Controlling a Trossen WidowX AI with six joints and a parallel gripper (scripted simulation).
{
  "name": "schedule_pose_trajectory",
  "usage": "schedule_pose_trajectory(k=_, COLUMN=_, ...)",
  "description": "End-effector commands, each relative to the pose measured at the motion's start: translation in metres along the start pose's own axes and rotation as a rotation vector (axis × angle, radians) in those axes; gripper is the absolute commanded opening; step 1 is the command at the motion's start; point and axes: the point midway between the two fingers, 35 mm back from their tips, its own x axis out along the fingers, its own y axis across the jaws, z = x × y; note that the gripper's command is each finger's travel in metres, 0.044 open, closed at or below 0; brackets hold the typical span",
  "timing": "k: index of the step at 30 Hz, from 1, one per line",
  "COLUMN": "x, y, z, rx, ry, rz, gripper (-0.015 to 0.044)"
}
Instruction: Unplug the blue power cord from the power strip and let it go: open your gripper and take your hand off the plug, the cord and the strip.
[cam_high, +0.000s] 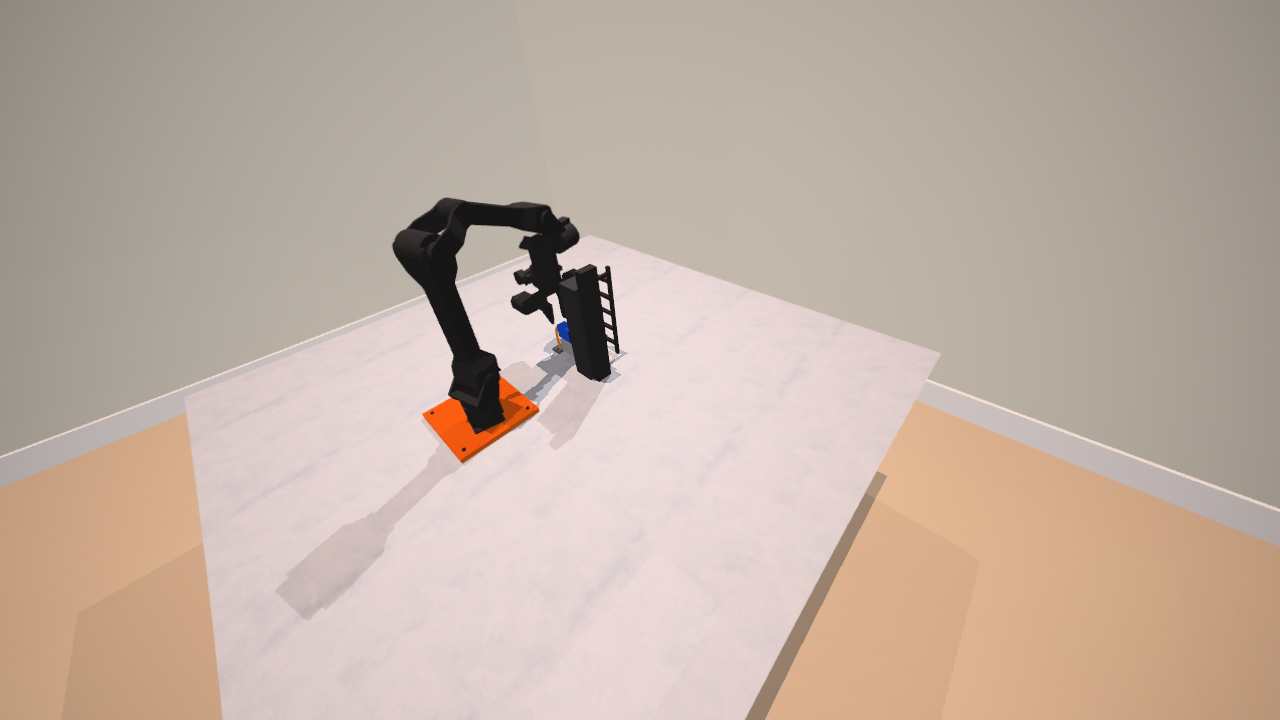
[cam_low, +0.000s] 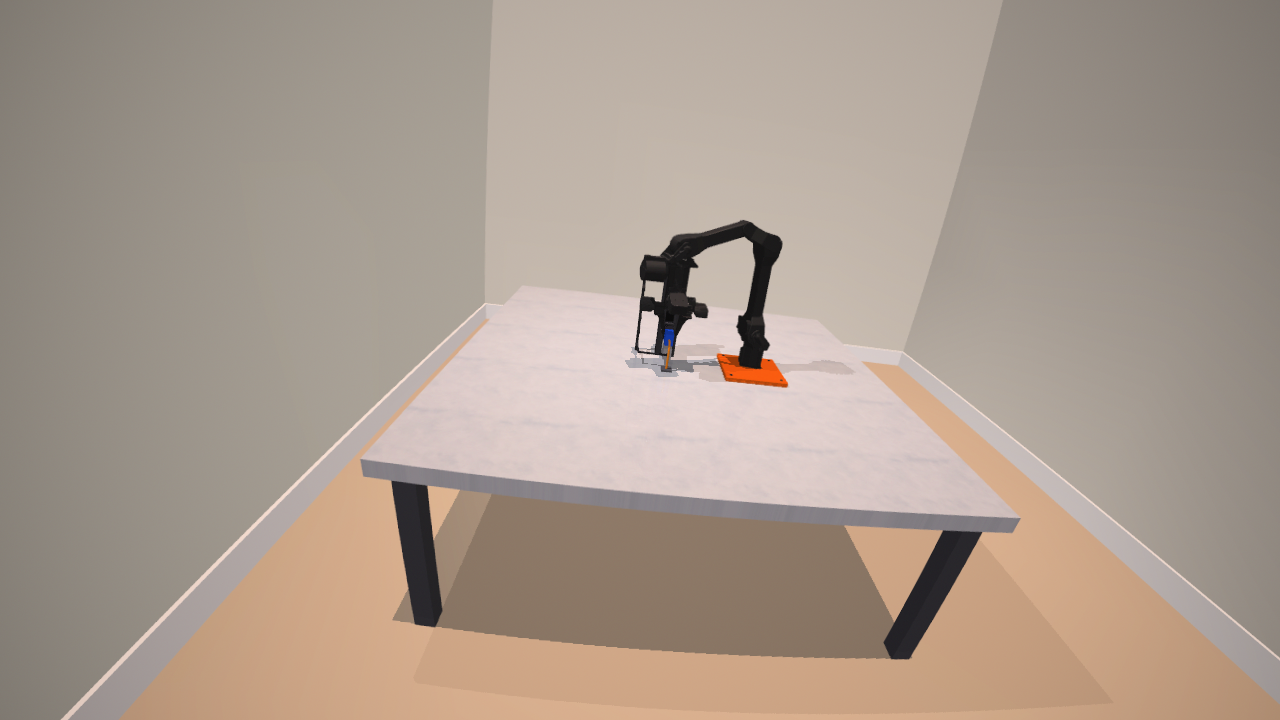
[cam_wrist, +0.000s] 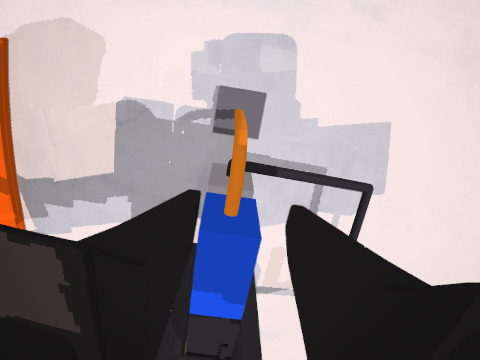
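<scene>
The blue plug (cam_wrist: 224, 260) is sitting in the upright black power strip (cam_high: 586, 322), trailing an orange cord (cam_wrist: 235, 163). The gripper (cam_wrist: 243, 220) is hanging released, grasping nothing.

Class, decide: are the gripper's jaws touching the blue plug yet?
Apart. The wrist view shows pale table between the blue plug and the right jaw of the gripper; the jaws stand open around it.

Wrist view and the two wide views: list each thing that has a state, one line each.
gripper: open, holding nothing, fingers either side of the plug.
blue plug: in the power strip, not yet pulled.
power strip: upright on the table.
orange cord: hanging from the plug to the table.
</scene>
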Motion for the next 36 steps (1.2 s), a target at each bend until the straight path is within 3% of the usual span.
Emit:
schedule_pose_trajectory(k=1, x=0.0, y=0.001, z=-0.006, rx=-0.004, ry=-0.002, rz=0.003, gripper=0.016)
schedule_pose_trajectory(k=27, x=0.012, y=0.003, z=-0.025, rx=-0.004, ry=0.0, rz=0.003, gripper=0.016)
schedule_pose_trajectory(k=31, x=0.009, y=0.003, z=-0.025, rx=0.0, ry=0.003, rz=0.002, gripper=0.0055)
schedule_pose_trajectory(k=36, x=0.009, y=0.003, z=-0.025, rx=0.0, ry=0.003, rz=0.002, gripper=0.0022)
